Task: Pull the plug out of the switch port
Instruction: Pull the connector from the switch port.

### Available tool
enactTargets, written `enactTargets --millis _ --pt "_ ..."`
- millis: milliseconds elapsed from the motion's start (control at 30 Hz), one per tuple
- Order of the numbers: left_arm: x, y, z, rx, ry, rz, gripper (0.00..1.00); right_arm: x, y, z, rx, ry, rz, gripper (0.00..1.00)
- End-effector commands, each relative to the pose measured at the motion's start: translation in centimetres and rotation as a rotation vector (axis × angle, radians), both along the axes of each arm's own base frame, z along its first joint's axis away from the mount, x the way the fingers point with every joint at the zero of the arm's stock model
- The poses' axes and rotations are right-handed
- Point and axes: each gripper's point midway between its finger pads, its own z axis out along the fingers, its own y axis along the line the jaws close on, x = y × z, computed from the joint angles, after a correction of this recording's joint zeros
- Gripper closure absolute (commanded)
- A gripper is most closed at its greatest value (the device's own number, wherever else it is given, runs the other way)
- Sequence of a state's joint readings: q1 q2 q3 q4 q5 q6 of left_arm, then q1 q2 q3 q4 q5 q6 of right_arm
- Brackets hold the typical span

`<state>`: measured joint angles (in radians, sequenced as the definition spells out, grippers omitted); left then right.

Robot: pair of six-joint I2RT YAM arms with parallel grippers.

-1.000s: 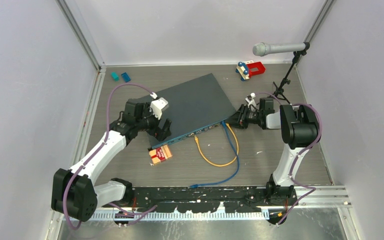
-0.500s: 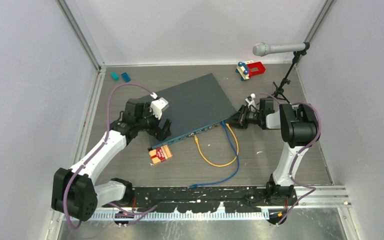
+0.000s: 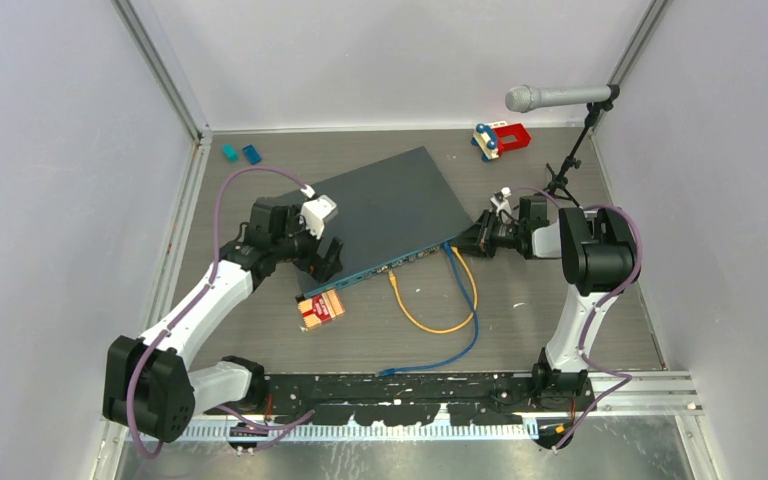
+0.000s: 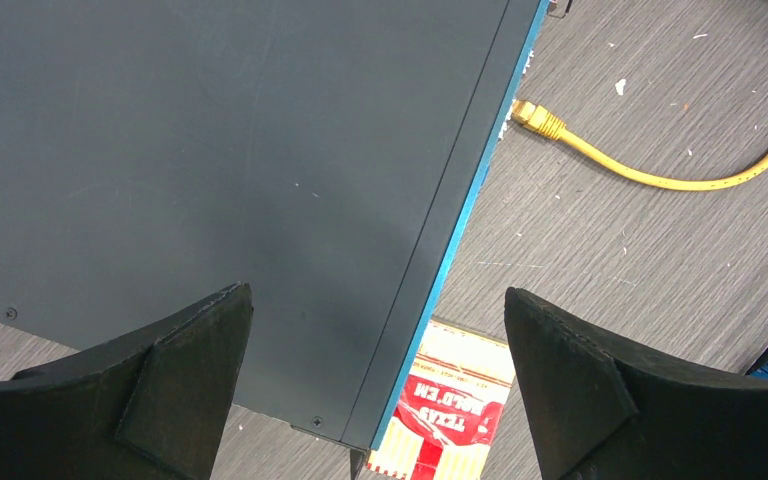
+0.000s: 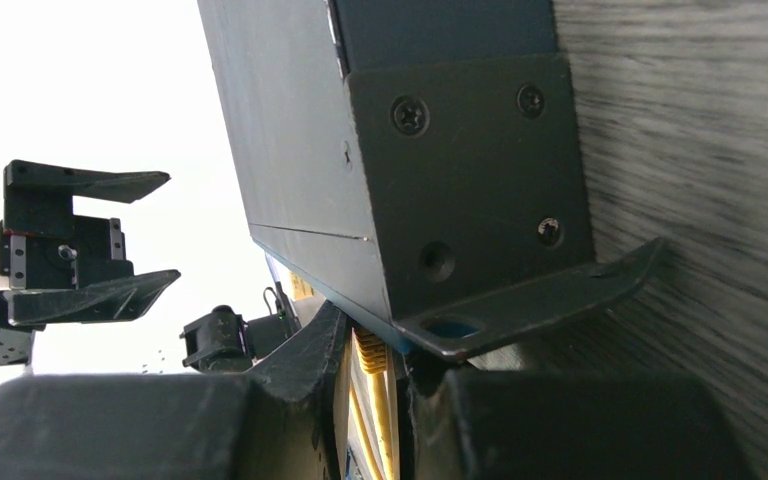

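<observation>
The switch (image 3: 385, 210) lies slanted mid-table, with a dark slate top and a teal front edge. It also shows in the left wrist view (image 4: 210, 150) and the right wrist view (image 5: 440, 150). A yellow cable (image 3: 430, 322) and a blue cable (image 3: 465, 345) enter its front edge near the right corner. The yellow cable's other plug (image 4: 538, 118) sits at the same edge, further left. My right gripper (image 3: 467, 242) lies level at that right corner, its jaws closed to a narrow gap on the yellow plug (image 5: 370, 365). My left gripper (image 4: 375, 385) hangs open over the switch's front left corner.
A red-and-cream card pack (image 3: 321, 308) lies by the switch's front left corner. A microphone on a stand (image 3: 550, 97) is at the back right, with a red toy (image 3: 501, 138) beside it. Small teal and blue blocks (image 3: 240, 153) sit at the back left. Walls close in three sides.
</observation>
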<state>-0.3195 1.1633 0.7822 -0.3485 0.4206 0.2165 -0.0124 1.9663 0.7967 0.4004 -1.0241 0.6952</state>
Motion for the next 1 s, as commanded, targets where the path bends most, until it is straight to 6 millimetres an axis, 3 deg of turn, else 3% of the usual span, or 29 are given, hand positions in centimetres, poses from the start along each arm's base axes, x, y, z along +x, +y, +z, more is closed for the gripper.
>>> enactTargets --millis 0,467,767,967 --pt "0.3 -0.4 1.2 -0.030 -0.040 -0.019 0.00 2.2 -1.1 0.5 -0.059 -0.084 -0.056 0.99" --pt "-0.1 -0.4 1.4 -0.029 -0.052 -0.033 0.00 2.0 -1.4 1.7 -0.038 -0.133 -0.015 0.99" --pt "-0.2 -0.4 1.5 -0.032 -0.055 -0.037 0.00 0.7 -1.5 0.7 -0.042 -0.082 -0.052 0.99" --pt "-0.3 -0.4 1.5 -0.032 -0.055 -0.039 0.00 1.0 -1.7 1.0 -0.053 -0.096 -0.049 0.99"
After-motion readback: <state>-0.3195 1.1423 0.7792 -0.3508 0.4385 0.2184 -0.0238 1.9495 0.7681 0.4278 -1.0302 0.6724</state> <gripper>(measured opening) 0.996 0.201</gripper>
